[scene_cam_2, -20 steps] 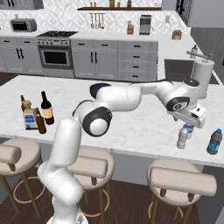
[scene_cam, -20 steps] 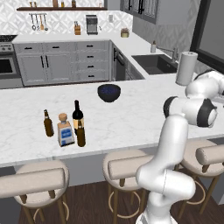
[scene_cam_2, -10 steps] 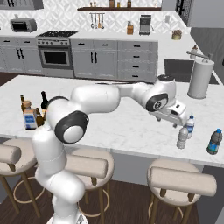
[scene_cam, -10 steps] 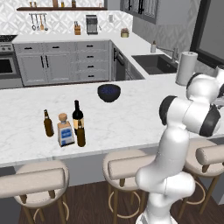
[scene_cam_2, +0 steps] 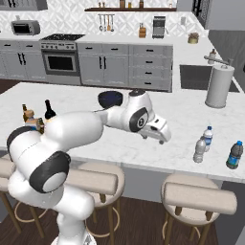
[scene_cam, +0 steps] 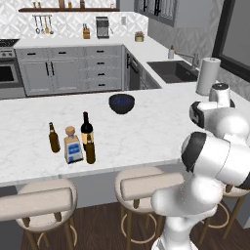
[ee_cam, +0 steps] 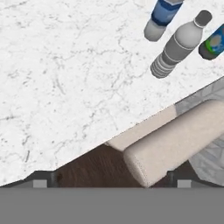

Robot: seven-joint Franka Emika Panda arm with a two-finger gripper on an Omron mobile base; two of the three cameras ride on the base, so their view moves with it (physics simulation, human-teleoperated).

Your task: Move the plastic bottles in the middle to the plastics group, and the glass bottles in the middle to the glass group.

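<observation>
From the left, the wine bottle and a beer bottle stand just beside the square blue-labelled bottle, with a second beer bottle on its far side, all glass gathered so the sorting reads at a glance. From the right, the gripper hangs empty over the counter, left of the pale bottle, which stands close to the water bottle. In the hand view the fingertips sit wide apart, holding nothing, the pale bottle just beside the water bottle, I'd judge so the plastics stay together.
</observation>
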